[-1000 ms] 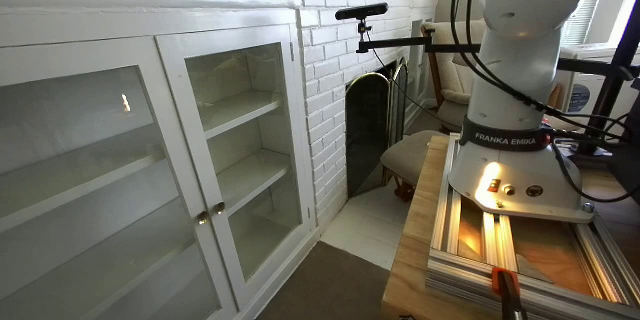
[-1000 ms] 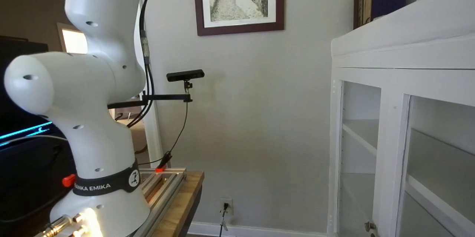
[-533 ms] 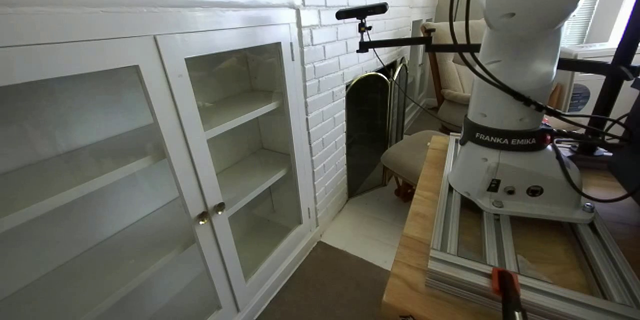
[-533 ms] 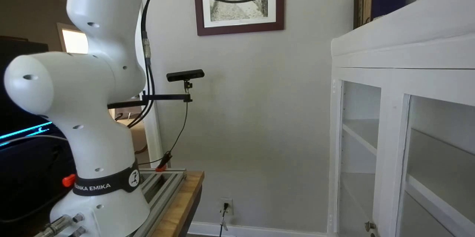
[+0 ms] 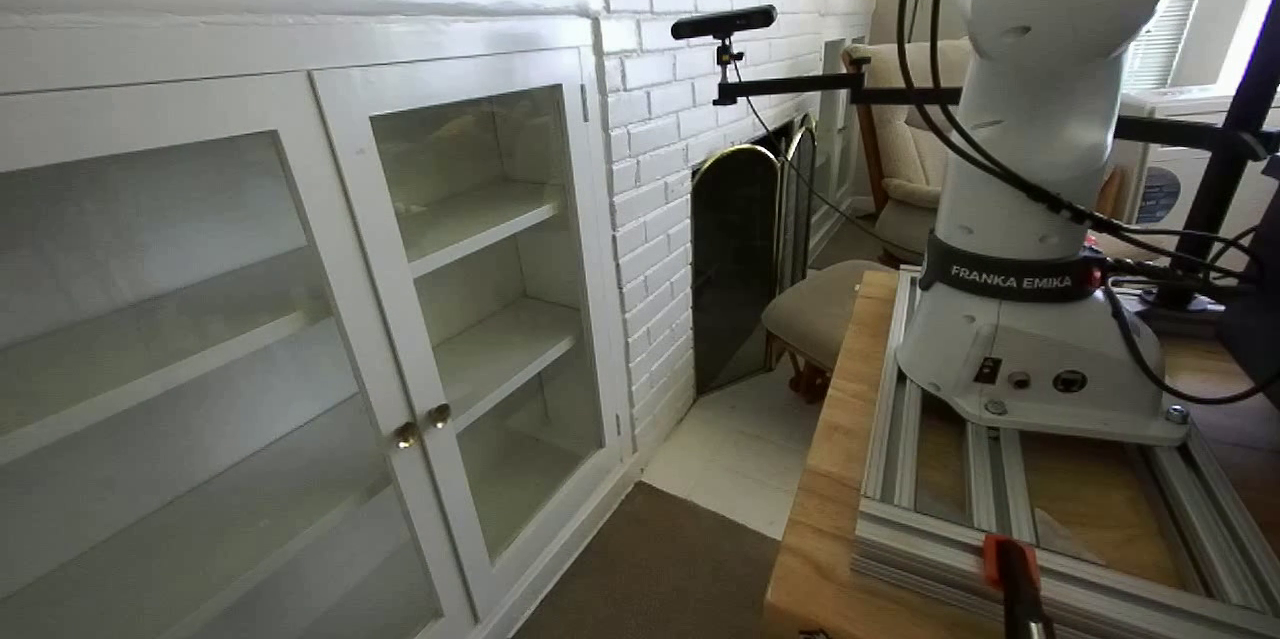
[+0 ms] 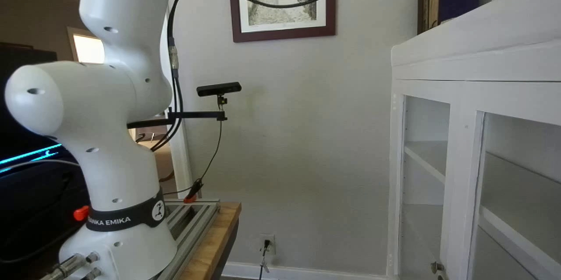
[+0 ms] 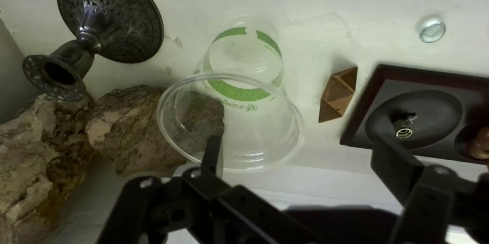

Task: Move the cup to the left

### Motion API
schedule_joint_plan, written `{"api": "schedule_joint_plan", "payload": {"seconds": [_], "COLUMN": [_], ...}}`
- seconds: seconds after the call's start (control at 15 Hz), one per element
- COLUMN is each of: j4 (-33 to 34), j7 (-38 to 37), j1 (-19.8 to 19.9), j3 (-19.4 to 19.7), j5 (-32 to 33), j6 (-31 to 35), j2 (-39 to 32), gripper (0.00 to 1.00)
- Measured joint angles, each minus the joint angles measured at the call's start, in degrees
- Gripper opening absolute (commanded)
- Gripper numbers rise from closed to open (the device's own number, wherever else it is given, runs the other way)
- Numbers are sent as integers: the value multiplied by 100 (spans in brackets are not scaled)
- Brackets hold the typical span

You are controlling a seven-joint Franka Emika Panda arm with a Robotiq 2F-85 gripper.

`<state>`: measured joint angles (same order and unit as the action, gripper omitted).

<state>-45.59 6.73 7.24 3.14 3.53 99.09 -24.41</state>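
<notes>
The cup (image 7: pixel 240 91) is clear plastic with a green band and shows in the wrist view, left of the middle. It stands on a white ledge with its open rim toward the camera. My gripper (image 7: pixel 300 152) is open and empty. Its left finger overlaps the near rim of the cup in the picture; whether they touch I cannot tell. Its right finger lies in front of a dark framed tray, well right of the cup. The cup and gripper are out of view in both exterior views, where only the lower arm (image 5: pixel 1040 169) (image 6: pixel 118 140) shows.
In the wrist view, rough rocks (image 7: pixel 133 129) sit left of the cup, with a dark metal candlestick (image 7: pixel 110 15) behind. To the right are a copper-coloured faceted piece (image 7: pixel 338 93), a dark tray (image 7: pixel 424 87) and a small glass disc (image 7: pixel 432 30). White cabinets (image 5: pixel 345 319) (image 6: pixel 464 140) stand beside the arm.
The upper arm and its cables have shifted slightly right and down in an exterior view. The bright light on the robot base has gone.
</notes>
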Motion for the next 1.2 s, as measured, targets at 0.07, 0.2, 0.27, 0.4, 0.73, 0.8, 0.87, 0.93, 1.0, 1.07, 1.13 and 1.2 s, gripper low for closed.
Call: {"api": "schedule_joint_plan", "payload": {"seconds": [0.07, 0.2, 0.27, 0.4, 0.73, 0.8, 0.87, 0.93, 1.0, 1.07, 1.13, 1.2], "j4": [-33, -98, -122, -168, -232, -232, -232, -232, -232, -232, -232, -232], "j7": [5, 6, 6, 6, 6, 6, 6, 6, 6, 6, 6, 6], "j1": [0, 0, 0, 0, 0, 0, 0, 0, 0, 0, 0, 0], "j3": [0, 2, 3, 6, 10, 11, 11, 11, 11, 11, 11, 11], "j5": [0, 0, 0, 0, 0, 0, 0, 0, 0, 0, 0, 0], "j6": [11, 12, 12, 12, 24, 36, 56, 75, 101, 124, 141, 156], "j2": [1, 1, 1, 2, 3, 3, 3, 3, 4, 4, 4, 4], "gripper": [100, 99, 98, 85, 38, 32, 26, 18, 12, 4, 1, 0]}}
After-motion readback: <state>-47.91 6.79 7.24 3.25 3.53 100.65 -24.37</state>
